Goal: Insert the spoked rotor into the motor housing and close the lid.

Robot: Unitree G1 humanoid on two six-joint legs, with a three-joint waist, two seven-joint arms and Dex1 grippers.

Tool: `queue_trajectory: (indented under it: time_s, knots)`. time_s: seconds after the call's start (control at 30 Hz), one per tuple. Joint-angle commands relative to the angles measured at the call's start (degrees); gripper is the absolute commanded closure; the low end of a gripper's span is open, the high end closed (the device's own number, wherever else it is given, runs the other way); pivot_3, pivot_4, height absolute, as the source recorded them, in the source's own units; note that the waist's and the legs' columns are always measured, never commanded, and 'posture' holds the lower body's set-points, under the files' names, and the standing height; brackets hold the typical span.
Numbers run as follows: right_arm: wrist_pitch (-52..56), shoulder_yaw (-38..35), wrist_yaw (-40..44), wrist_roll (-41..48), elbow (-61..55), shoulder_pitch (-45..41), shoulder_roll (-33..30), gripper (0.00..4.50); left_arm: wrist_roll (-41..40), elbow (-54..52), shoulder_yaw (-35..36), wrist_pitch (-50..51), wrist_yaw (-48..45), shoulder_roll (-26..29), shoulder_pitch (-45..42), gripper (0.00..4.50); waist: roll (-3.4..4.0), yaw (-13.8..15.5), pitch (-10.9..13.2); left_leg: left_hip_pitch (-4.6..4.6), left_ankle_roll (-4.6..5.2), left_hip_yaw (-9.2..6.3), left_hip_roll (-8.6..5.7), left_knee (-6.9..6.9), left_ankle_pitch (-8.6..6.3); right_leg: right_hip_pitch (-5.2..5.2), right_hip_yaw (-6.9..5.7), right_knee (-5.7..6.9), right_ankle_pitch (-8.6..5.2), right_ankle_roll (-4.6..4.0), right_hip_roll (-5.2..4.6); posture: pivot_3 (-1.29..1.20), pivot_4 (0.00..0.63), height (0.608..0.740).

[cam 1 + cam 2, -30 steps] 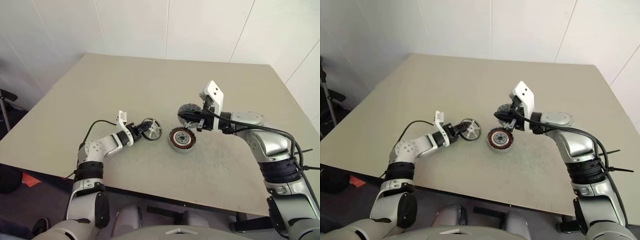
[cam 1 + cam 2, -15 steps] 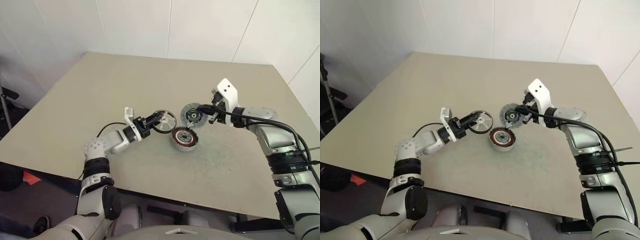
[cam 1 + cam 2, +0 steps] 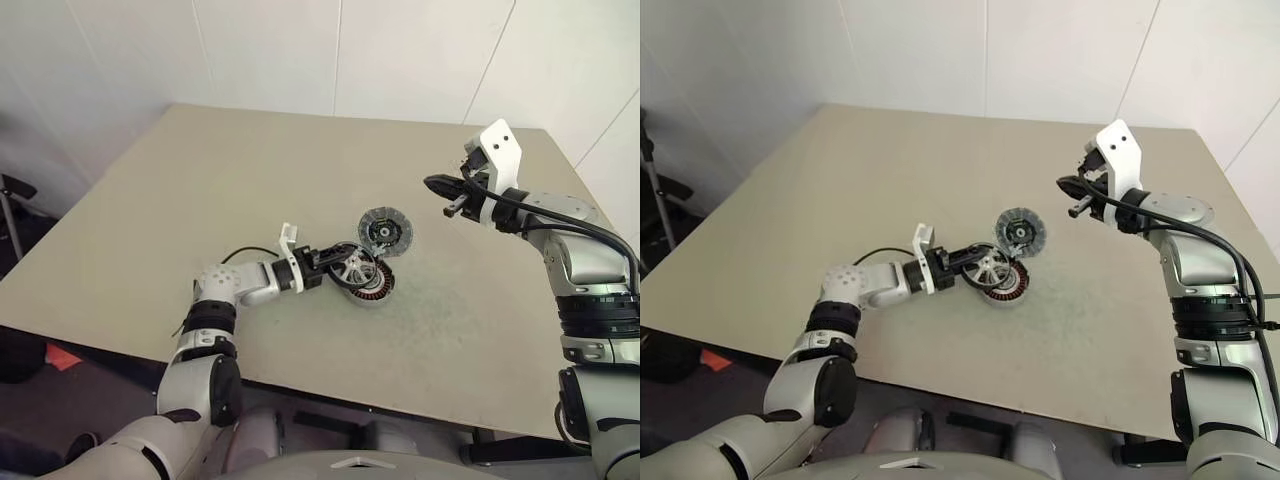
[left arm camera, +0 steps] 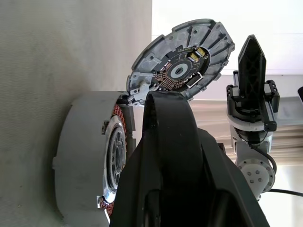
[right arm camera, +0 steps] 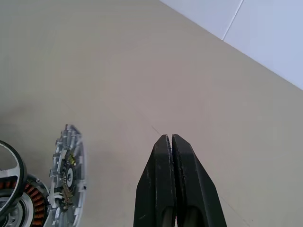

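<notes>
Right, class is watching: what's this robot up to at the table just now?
The left gripper holds the spoked rotor right over the open motor housing on the table; whether it is seated is unclear. The hinged lid stands open, showing its inner face. The right gripper, shut and empty, hangs in the air away from the lid.

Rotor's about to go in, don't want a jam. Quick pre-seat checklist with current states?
1. Lid swung open, standing clear of the cup mouth: ok.
2. Spoked rotor gripped by left gripper: ok.
3. Rotor over motor housing: ok, at its left rim.
4. Rotor level and centred on the windings: not ok, it looks tilted.
5. Right gripper shut, empty, raised away from the lid: ok.
6. Rotor seated: not ok.
</notes>
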Motion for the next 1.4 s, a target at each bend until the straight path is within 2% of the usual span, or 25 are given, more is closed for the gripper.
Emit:
queue_trajectory:
  time_s: [0.03,0.5,0.9,0.97,1.4]
  knots:
    - [-0.2,-0.7,-0.8,0.1,-2.7,-0.2,-0.1,4.50,0.6,1.9,-0.2,-0.9,-3.0,-1.1,-3.0,3.85,0.00,0.1,0.0,0.02,0.00,0.00,0.00,0.00,0.00,0.02,0.00,0.00,0.00,0.00,0.00,0.00,0.000,0.740]
    - [-0.2,-0.2,-1.4,-0.5,-4.1,1.4,0.3,4.50,4.7,2.5,-3.8,-1.1,-9.1,-2.9,-4.3,3.85,0.00,0.2,0.0,-0.03,0.06,0.01,-0.01,0.01,-0.03,-0.01,0.00,-0.01,0.00,-0.01,-0.01,0.00,0.000,0.740]
    - [-0.1,-0.5,-1.7,-0.6,-4.9,2.2,0.1,4.50,7.6,4.1,-3.8,-3.8,-10.2,-3.7,-4.9,3.85,0.00,0.1,0.0,-0.02,0.06,0.01,0.00,0.01,-0.03,0.00,-0.01,-0.01,0.00,-0.01,-0.02,0.00,0.000,0.740]
    - [-0.2,-0.4,-1.7,-0.7,-4.9,2.3,0.0,4.50,8.4,5.8,-2.9,-4.9,-8.4,-4.0,-5.4,3.35,0.00,0.2,0.0,-0.02,0.07,0.01,0.00,0.01,-0.03,0.00,-0.01,-0.01,0.00,-0.01,-0.02,0.00,0.000,0.740]
    - [-0.5,0.0,-1.6,-0.9,-5.1,2.5,0.4,4.50,8.6,5.2,-1.5,-3.8,-8.6,-2.5,-5.3,3.35,0.00,0.2,0.0,0.00,0.07,0.01,0.00,0.01,-0.03,0.02,-0.01,-0.01,0.00,-0.01,-0.02,0.00,0.000,0.740]
